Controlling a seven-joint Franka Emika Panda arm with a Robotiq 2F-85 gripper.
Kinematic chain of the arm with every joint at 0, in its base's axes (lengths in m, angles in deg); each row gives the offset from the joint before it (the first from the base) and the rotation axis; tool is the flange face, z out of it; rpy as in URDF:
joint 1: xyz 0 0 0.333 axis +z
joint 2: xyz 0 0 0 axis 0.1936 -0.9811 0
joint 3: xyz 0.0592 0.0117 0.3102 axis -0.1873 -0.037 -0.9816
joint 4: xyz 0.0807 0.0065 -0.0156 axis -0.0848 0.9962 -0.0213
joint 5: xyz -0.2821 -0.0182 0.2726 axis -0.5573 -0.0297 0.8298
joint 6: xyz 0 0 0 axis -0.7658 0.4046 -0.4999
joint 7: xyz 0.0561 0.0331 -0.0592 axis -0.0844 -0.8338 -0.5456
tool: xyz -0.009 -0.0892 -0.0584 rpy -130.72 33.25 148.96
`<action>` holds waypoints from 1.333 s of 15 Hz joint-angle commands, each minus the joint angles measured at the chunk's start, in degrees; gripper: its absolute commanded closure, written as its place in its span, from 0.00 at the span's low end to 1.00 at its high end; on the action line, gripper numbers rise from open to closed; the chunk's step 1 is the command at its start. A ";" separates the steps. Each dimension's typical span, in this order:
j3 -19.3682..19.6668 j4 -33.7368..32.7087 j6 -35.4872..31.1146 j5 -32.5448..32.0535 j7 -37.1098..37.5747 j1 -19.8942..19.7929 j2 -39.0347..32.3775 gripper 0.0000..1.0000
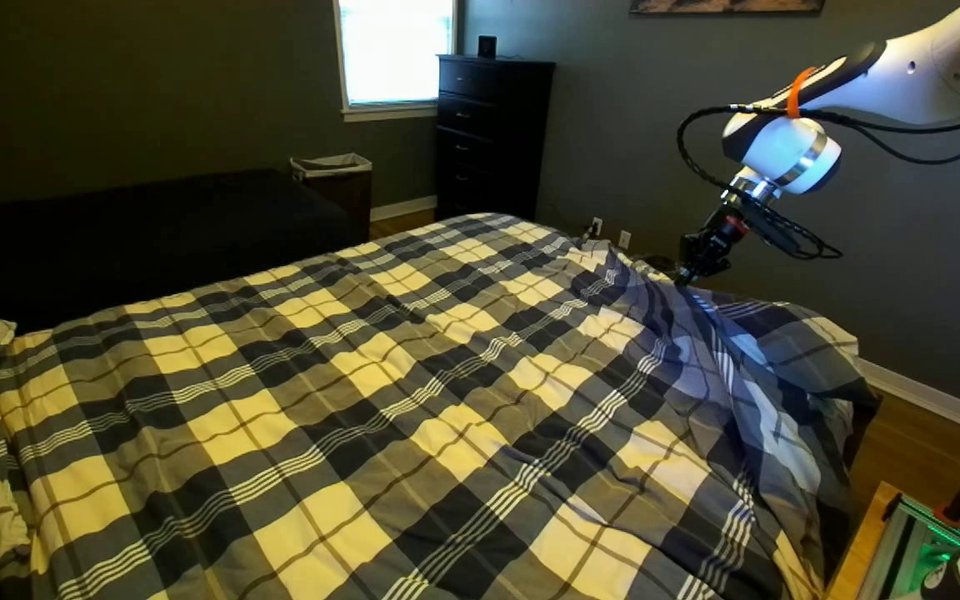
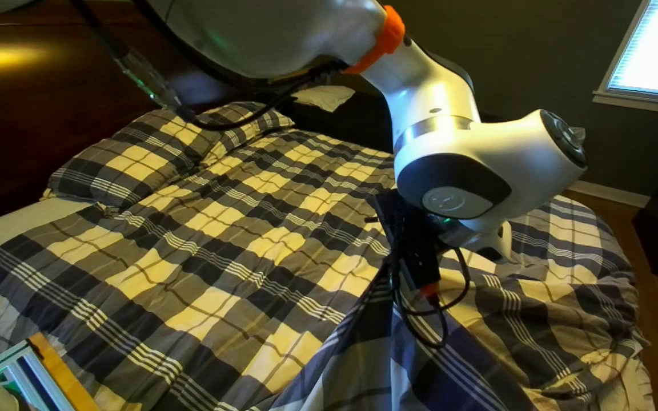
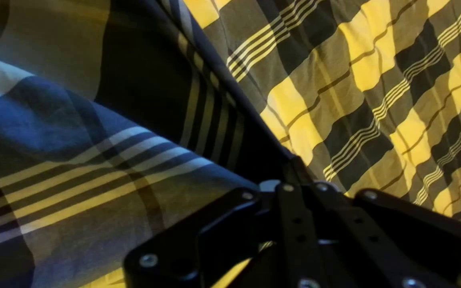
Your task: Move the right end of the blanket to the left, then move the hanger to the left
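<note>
I have a bed (image 2: 9, 131) as my work surface. A big checked blanket (image 1: 413, 358) in cream-yellow, grey and black covers most of it in both exterior views, its top gently rumpled. Pillows (image 2: 140, 160) in similar checks lie at the head end, and a strip of pale sheet (image 2: 29, 224) shows just beside them in an exterior view. Away from the pillows, along one side, the blanket stands up in a steep fold, bluish in part; where that cloth meets the bed I can't quite make out.
</note>
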 commanded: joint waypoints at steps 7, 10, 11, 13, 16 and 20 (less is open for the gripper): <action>2.80 7.37 0.61 0.84 -12.02 12.03 7.92 1.00; 3.36 9.52 0.96 0.78 -15.88 14.66 10.37 1.00; 3.55 10.19 1.25 1.05 -17.30 15.31 11.18 1.00; 3.95 11.86 1.33 1.23 -20.05 16.62 13.00 1.00; 4.93 15.12 1.48 1.03 -23.74 18.11 16.19 1.00; 6.34 18.06 1.97 1.12 -27.74 19.95 19.55 1.00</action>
